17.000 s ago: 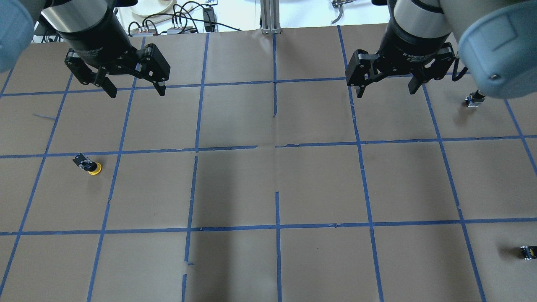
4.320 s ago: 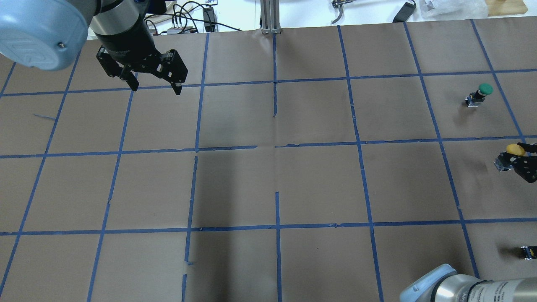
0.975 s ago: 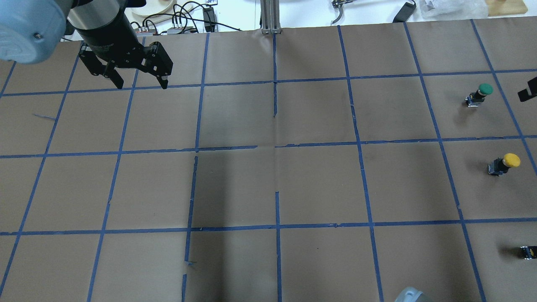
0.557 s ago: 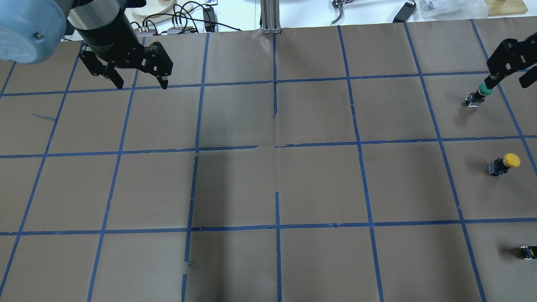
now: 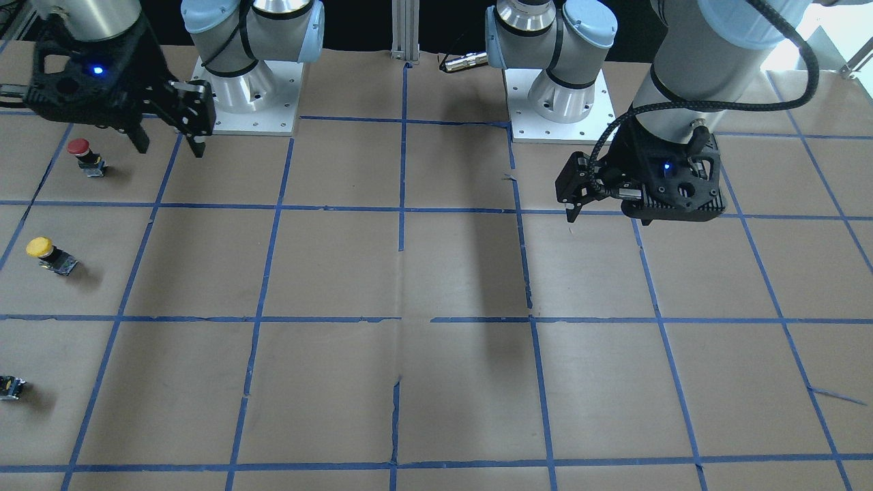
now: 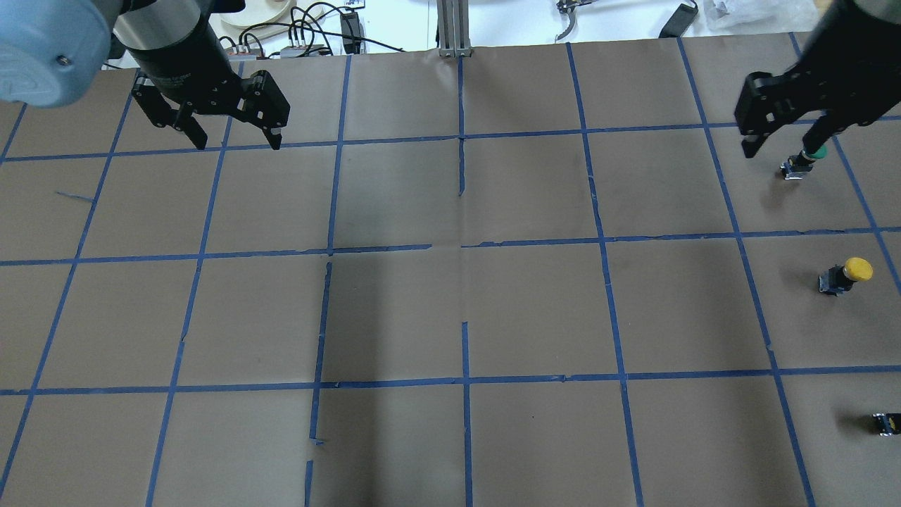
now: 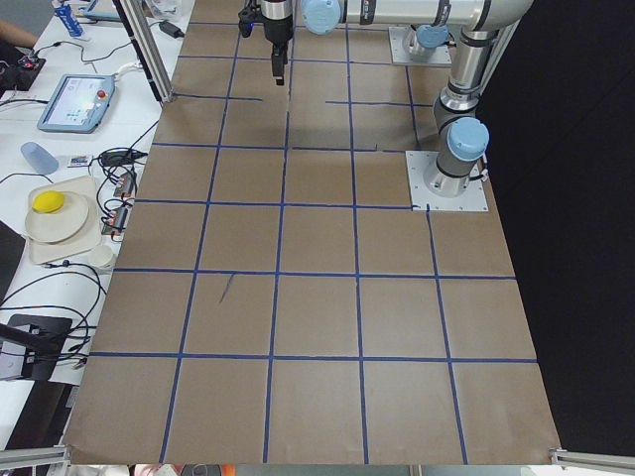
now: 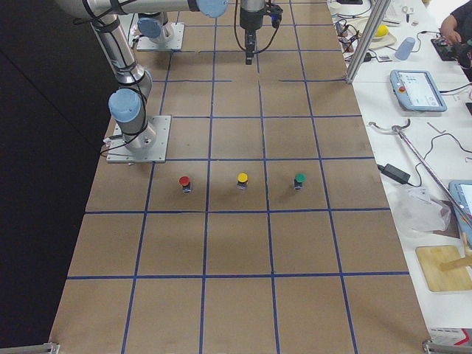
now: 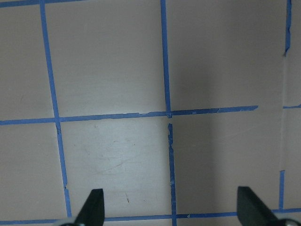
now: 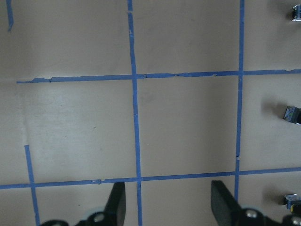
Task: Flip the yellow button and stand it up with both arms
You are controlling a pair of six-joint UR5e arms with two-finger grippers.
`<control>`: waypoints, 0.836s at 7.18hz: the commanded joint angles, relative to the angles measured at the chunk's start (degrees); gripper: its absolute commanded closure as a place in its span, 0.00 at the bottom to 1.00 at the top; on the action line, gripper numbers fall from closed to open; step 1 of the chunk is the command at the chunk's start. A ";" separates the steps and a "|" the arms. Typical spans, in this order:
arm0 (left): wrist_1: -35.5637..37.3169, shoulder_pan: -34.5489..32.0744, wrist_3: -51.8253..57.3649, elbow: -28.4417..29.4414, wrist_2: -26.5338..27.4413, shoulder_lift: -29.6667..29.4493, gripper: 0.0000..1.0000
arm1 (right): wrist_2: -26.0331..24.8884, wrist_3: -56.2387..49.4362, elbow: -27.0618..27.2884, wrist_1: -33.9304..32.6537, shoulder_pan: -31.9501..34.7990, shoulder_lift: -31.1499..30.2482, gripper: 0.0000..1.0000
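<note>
The yellow button (image 6: 845, 274) stands upright on the brown paper at the right, yellow cap up on its dark body. It also shows in the front-facing view (image 5: 48, 254) and the right side view (image 8: 242, 181). My right gripper (image 6: 780, 148) is open and empty, high over the table's far right, well away from the button; the front-facing view (image 5: 170, 146) and its wrist view (image 10: 169, 205) show the jaws spread. My left gripper (image 6: 238, 144) is open and empty at the far left, its jaws spread in its wrist view (image 9: 171, 209).
A green-capped button (image 6: 799, 165) stands beyond the yellow one, partly behind a right finger. A red-capped button (image 5: 85, 155) stands on the robot's side of it. A small dark piece with a yellow spot (image 6: 885, 422) sits at the right edge. Blue tape lines grid the paper.
The yellow button stood upside down at the left, was carried right in my right gripper, and now stands free. Over the last second the right gripper came in from the right edge; the left stayed still.
</note>
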 commanded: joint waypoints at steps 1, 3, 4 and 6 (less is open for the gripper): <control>0.03 0.00 0.00 0.03 -0.06 -0.06 0.00 | -0.04 4.27 -0.31 -0.24 4.55 1.15 0.30; 0.03 0.00 0.00 0.03 -0.07 0.03 0.00 | -0.14 4.01 -0.40 -0.42 4.47 1.06 0.00; 0.03 0.00 0.00 0.03 -0.07 0.03 0.00 | -0.66 3.57 -0.49 -0.41 4.47 1.06 0.00; 0.03 0.00 0.00 0.03 -0.07 0.03 0.00 | -0.31 2.96 -0.49 -0.24 4.04 1.23 0.00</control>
